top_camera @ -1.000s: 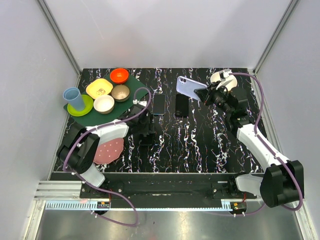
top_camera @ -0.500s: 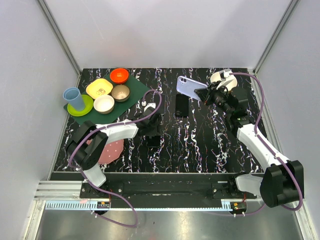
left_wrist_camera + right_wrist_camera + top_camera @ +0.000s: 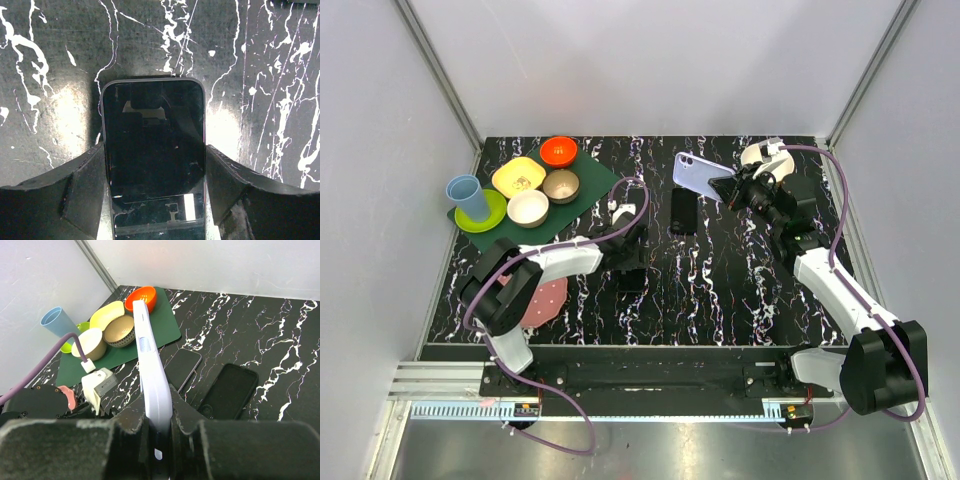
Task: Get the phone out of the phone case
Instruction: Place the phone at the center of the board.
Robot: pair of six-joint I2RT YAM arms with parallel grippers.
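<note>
A soft lavender phone case (image 3: 698, 176) hangs in the air at the back right, edge-on in the right wrist view (image 3: 150, 365). My right gripper (image 3: 728, 187) (image 3: 160, 407) is shut on its lower end. The phone (image 3: 153, 130), dark screen up with a thin purple rim, lies flat on the black marble table (image 3: 720, 280), and another phone shows in the right wrist view (image 3: 182, 367). My left gripper (image 3: 631, 228) (image 3: 155, 155) is low and closed on it, one finger close along each long side. From above, the left arm hides most of the phone.
A black cased phone (image 3: 684, 210) (image 3: 230, 390) lies just right of the other phone. At the back left a green mat (image 3: 595, 180) carries several bowls and a blue cup (image 3: 468, 196). A pink object (image 3: 542, 298) lies by the left arm. Walls enclose three sides.
My left arm has moved a little to the right, and the phone with it. The right gripper and the case have not moved.
</note>
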